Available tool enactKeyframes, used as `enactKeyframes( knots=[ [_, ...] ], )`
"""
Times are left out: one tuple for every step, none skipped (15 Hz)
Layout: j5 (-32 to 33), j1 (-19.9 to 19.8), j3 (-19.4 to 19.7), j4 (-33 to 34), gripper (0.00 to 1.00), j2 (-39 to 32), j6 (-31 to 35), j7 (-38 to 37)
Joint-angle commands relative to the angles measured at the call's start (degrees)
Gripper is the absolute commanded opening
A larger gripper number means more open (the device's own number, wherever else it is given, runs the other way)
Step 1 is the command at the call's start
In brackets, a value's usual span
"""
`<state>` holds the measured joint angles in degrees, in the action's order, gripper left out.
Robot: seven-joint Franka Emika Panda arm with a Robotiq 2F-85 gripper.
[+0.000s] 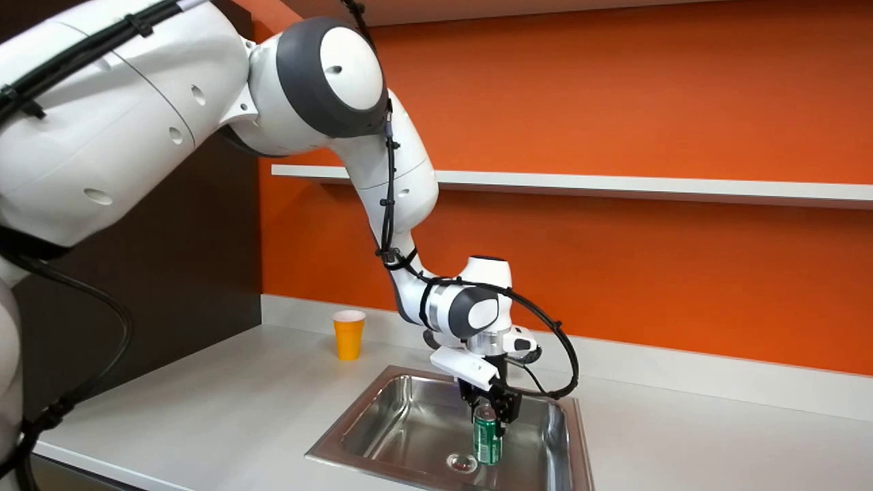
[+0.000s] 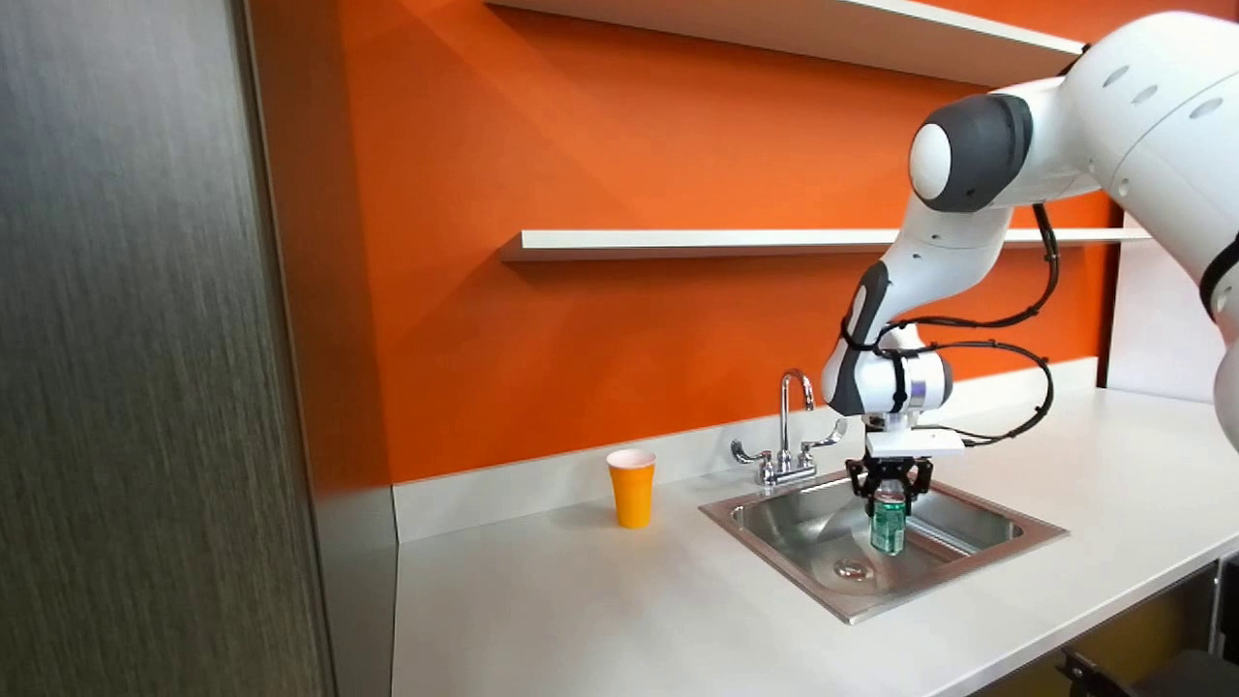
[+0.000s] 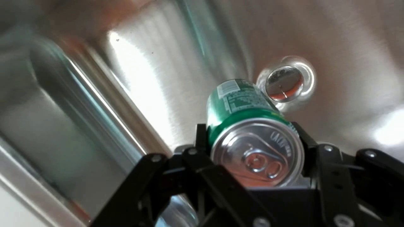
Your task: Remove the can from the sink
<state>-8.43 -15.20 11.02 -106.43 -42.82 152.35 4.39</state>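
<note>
The green can (image 1: 487,440) with a silvery top is inside the steel sink (image 1: 352,414), beside the drain. In an exterior view the can (image 2: 888,530) hangs below the black gripper (image 2: 890,499) within the sink basin (image 2: 1041,532). In the wrist view the can (image 3: 243,104) is seen from above and a little tilted, its pull-tab top facing the camera. The two fingers of my gripper (image 3: 252,135) press against opposite sides of the can near its top. I cannot tell whether the can's base touches the sink floor.
An orange-yellow cup (image 1: 348,337) stands on the counter near the back wall; it also shows in an exterior view (image 2: 632,491). A chrome two-handled faucet (image 2: 785,426) rises behind the sink. A white shelf (image 1: 655,184) runs along the orange wall above. The drain (image 3: 285,83) lies beside the can.
</note>
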Motion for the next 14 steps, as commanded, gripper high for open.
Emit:
enactKeyframes(
  knots=[
    [2.25,1.48,0.50,-4.87,0.38,6.74,-0.33,-2.39],
    [2.44,1.85,0.59,-5.79,0.38,8.03,-0.41,-2.57],
    [2.59,2.10,0.62,-6.42,0.38,8.96,-0.59,-2.73],
    [2.88,2.45,0.71,-7.56,0.38,10.26,-0.65,-3.09],
    [3.18,2.72,0.76,-8.59,0.38,11.45,-0.78,-3.40],
    [3.45,3.01,0.77,-10.02,0.38,12.94,-0.80,-3.67],
    [3.70,3.29,0.77,-11.25,0.38,14.17,-0.89,-3.99],
    [3.93,3.54,0.75,-12.84,0.38,15.77,-1.06,-4.13],
    [4.09,3.74,0.69,-14.24,0.38,17.15,-1.18,-4.26],
    [4.29,4.01,0.72,-15.67,0.38,18.58,-1.37,-4.34],
    [4.42,4.24,0.66,-16.91,0.38,19.86,-1.52,-4.30],
    [4.63,4.50,0.60,-18.23,0.38,21.33,-1.79,-4.25],
    [4.80,4.77,0.52,-19.40,0.38,22.63,-1.94,-4.20],
    [5.14,5.12,0.45,-20.46,0.38,23.86,-2.01,-4.15]
  ],
)
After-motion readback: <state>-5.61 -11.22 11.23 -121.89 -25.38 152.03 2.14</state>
